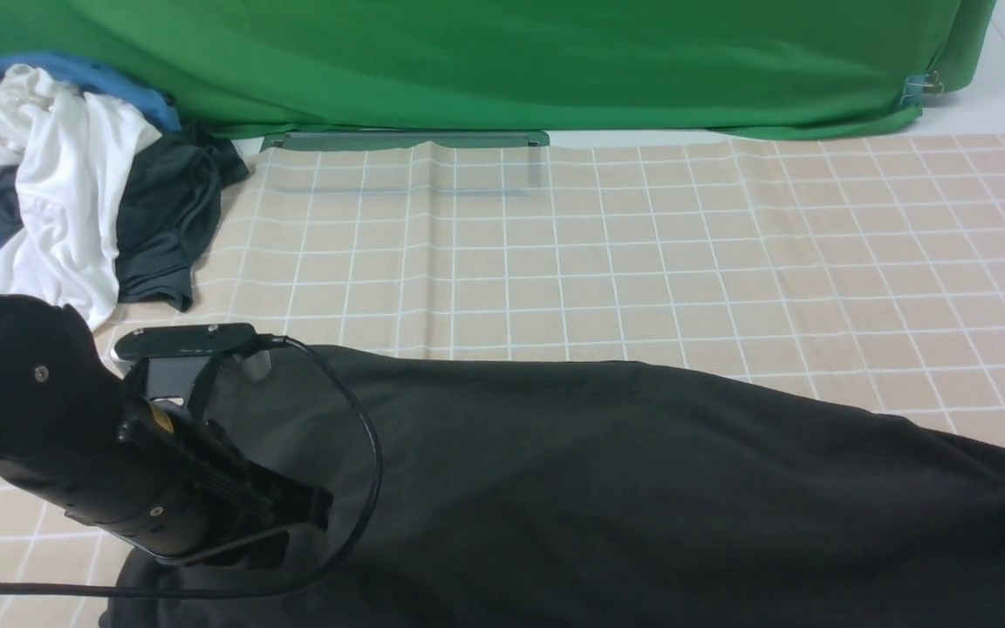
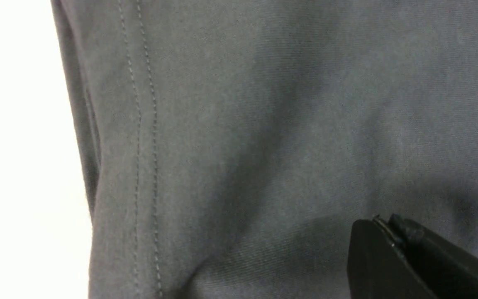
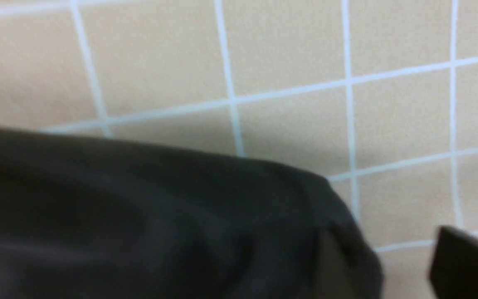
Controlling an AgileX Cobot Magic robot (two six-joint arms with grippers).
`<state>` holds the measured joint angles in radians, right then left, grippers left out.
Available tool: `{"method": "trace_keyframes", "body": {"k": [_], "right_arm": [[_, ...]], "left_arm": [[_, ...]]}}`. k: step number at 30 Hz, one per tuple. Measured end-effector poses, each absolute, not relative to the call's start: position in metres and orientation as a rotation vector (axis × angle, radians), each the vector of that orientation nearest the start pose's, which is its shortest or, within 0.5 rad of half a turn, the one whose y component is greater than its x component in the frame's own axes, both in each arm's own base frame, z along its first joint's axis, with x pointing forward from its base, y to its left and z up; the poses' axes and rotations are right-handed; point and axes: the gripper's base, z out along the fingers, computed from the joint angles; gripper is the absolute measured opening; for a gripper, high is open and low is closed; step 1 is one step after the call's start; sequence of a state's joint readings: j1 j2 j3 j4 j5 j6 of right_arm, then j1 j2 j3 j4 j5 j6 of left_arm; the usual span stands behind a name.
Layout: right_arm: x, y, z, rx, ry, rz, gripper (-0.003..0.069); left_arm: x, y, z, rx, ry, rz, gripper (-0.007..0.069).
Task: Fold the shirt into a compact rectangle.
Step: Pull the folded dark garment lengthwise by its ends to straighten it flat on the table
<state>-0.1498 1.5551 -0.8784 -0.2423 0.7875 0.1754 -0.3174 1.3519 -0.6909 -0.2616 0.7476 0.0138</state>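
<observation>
Shirt (image 1: 607, 488) edge across wide checked cloth (image 1: 642, 244), left hand (image 2: 378, 224) closed, right hand (image 3: 392, 270) parted beside its corner

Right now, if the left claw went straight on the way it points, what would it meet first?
The shirt. Its dark fabric, near a double-stitched seam, fills the left wrist view just ahead of the shut left claw. The tips look very close, perhaps touching; depth is hard to judge.

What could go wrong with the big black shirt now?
The cable looping off the left arm hangs over the shirt and might drag it. The right gripper looks open beside the shirt's corner, so that corner could flop and leave a crooked fold.
</observation>
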Motion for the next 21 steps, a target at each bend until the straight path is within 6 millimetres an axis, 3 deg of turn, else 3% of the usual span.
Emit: {"method": "trace_keyframes", "body": {"k": [3, 5, 9, 12, 15, 21], "right_arm": [[0.271, -0.041, 0.204, 0.171, 2.911, -0.135, 0.0482], [0.272, -0.023, 0.205, 0.074, 2.911, -0.011, 0.0468], [0.278, 0.007, 0.204, -0.092, 2.869, 0.117, 0.0307], [0.286, 0.025, 0.196, -0.181, 2.83, 0.14, 0.0089], [0.293, 0.028, 0.183, -0.192, 2.834, 0.138, 0.0045], [0.311, 0.026, 0.157, -0.163, 2.783, 0.104, 0.0051]], "left_arm": [[0.207, -0.085, 0.203, 0.228, 2.885, -0.349, 0.0018], [0.208, -0.085, 0.203, 0.223, 2.879, -0.353, 0.0018], [0.208, -0.085, 0.204, 0.219, 2.873, -0.355, 0.0018], [0.209, -0.085, 0.204, 0.218, 2.871, -0.356, 0.0018], [0.208, -0.085, 0.204, 0.219, 2.874, -0.356, 0.0018], [0.208, -0.085, 0.203, 0.224, 2.881, -0.356, 0.0019]]}}
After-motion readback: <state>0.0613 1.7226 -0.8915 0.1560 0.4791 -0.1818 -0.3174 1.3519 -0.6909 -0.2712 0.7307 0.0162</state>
